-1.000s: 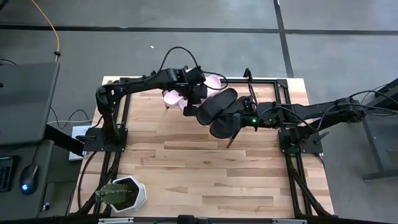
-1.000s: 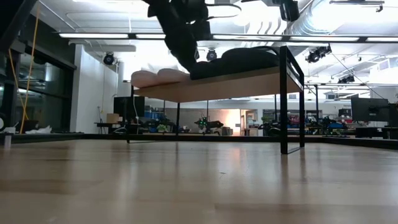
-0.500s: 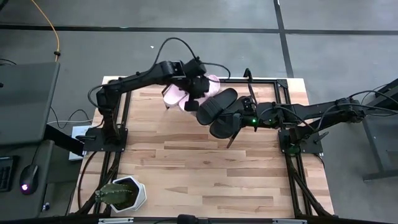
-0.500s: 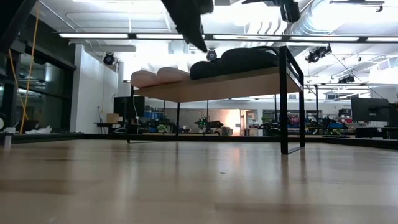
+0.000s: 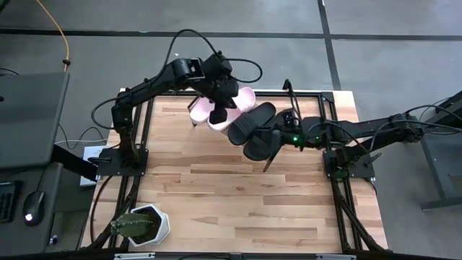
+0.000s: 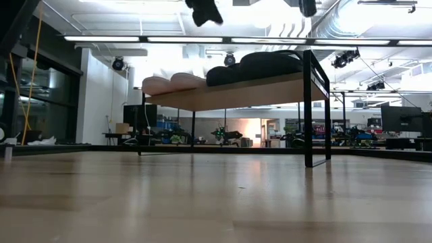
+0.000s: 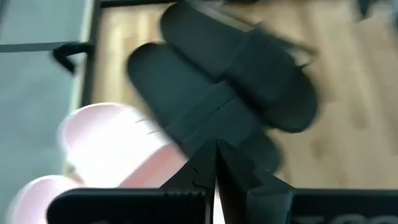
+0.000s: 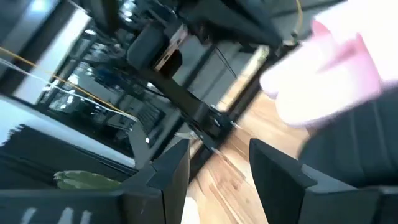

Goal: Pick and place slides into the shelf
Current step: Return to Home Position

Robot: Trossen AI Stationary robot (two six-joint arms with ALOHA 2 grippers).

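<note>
Two pale pink slides (image 5: 216, 110) and two black slides (image 5: 254, 130) lie side by side on the slanted shelf (image 6: 229, 92) at the table's far side. In the low view their soles rest on its board. My left gripper (image 5: 224, 94) hangs shut above the pink slides and the nearest black slide (image 7: 205, 87), clear of them. It also shows at the top of the low view (image 6: 202, 10). My right gripper (image 5: 277, 136) stands open at the right end of the black slides, roughly level. Nothing is between its fingers (image 8: 174, 171). My right gripper stands close beside the black slide (image 8: 360, 143). I cannot tell whether a finger touches it.
A cactus in a white pot (image 5: 141, 225) stands at the table's near left corner. The shelf's black wire frame (image 5: 312, 92) runs along the far right, with a leg reaching the tabletop (image 6: 308, 115). Bare wood (image 5: 238, 202) fills the near half.
My left gripper has risen from just over the slides to well above the shelf, staying shut and tipping up a little. The slides lie where they were. My right gripper has kept its place.
</note>
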